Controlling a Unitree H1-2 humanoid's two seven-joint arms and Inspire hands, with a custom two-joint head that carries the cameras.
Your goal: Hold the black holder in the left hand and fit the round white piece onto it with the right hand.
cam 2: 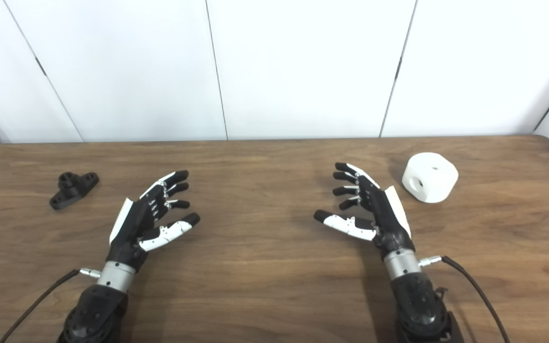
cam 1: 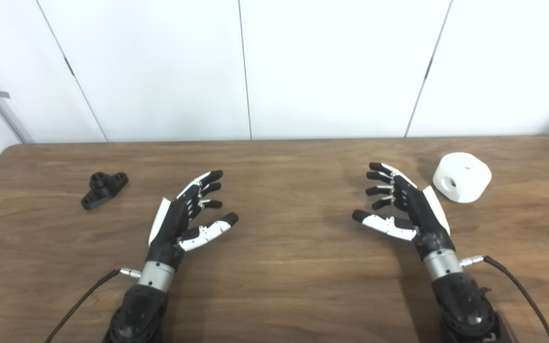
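Two parts lay well apart on the brown wooden table (cam 1: 284, 286), the small black plastic holder (cam 1: 104, 189) far left and the round white holed piece (cam 1: 462, 177) far right, while the left hand (cam 1: 184, 214) and right hand (cam 1: 405, 205) hovered between them, fingers spread, empty.

A matte black holder (cam 1: 103, 189) lies beyond the fingers (cam 1: 206, 183) of the left hand (cam 1: 184, 216), itself black with white panels and silver wrist. Just past the right hand (cam 1: 405, 205), coloured the same, sits a plain white round piece (cam 1: 462, 177). Brown woodgrain table (cam 1: 284, 267); white panelled wall (cam 1: 331, 66).
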